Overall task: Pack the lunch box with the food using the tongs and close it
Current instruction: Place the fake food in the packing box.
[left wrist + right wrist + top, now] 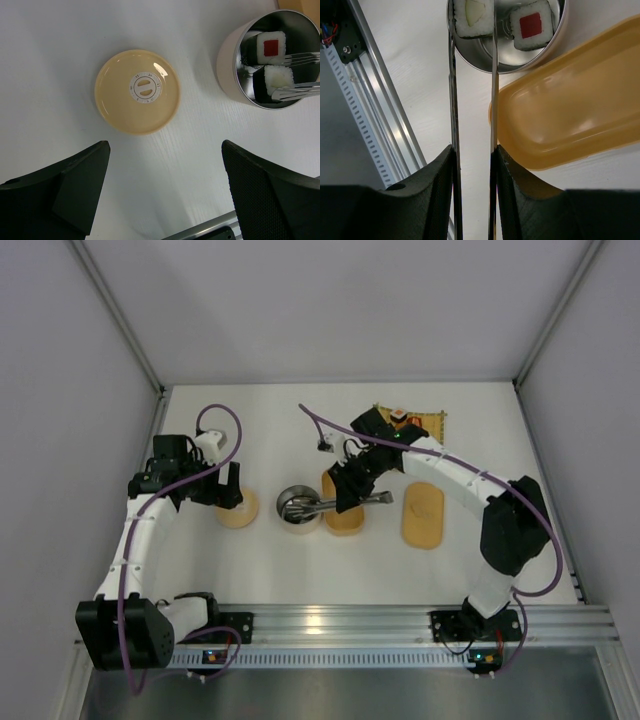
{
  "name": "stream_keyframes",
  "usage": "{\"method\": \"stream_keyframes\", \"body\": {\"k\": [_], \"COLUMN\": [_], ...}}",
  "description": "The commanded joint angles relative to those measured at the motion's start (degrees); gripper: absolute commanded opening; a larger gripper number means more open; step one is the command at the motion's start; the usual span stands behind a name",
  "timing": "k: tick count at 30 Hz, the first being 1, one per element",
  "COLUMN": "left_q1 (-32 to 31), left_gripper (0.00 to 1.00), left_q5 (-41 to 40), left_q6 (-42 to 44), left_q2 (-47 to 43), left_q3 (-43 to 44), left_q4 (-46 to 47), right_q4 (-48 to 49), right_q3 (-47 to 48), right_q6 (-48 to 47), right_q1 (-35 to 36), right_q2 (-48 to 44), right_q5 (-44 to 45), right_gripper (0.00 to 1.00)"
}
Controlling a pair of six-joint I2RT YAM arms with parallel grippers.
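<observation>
My right gripper (473, 150) (350, 490) is shut on the grey metal tongs (493, 75) (318, 505), one arm against each finger. The tong tips reach into a round metal pot (555, 42) (298, 508) and stand on either side of a pale-centred sushi roll (472, 15) (275, 77). A red-centred roll (532, 22) (271, 47) lies beside it. The open orange lunch box (570, 115) (345, 522) sits just right of the pot, and its oval lid (423, 514) lies further right. My left gripper (165, 145) (230, 495) hangs open over bare table.
A round cream lid with a dial (137, 91) (237, 508) lies on the table just beyond the left gripper. A yellow mat (432, 422) with more food pieces (400, 416) lies at the back right. The aluminium rail (330, 625) runs along the near edge.
</observation>
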Motion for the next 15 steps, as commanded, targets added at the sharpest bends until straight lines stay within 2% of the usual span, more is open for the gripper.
{"method": "stream_keyframes", "body": {"k": [1,5,8,9,15], "left_q1": [0.42,0.33,0.33,0.33,0.42], "left_gripper": [0.98,0.98,0.98,0.98,0.98], "left_q5": [-0.23,-0.24,-0.24,-0.32,-0.5], "left_q6": [0.78,0.95,0.95,0.95,1.22], "left_q2": [-1.53,-1.62,-1.88,-1.88,-1.97], "left_q3": [0.84,0.67,0.49,0.49,0.14], "left_q4": [-0.14,-0.14,-0.05,-0.14,0.04], "right_q4": [3.63,3.54,3.45,3.28,2.93], "right_q3": [1.04,1.3,1.39,1.48,1.66], "right_q6": [0.61,0.69,0.78,0.78,0.69], "right_q1": [1.7,2.14,2.23,2.23,2.23], "right_q2": [0.2,0.73,1.08,1.08,1.09], "right_q5": [-2.69,-2.34,-2.25,-2.17,-1.82], "right_gripper": [0.2,0.23,0.32,0.39,0.51]}}
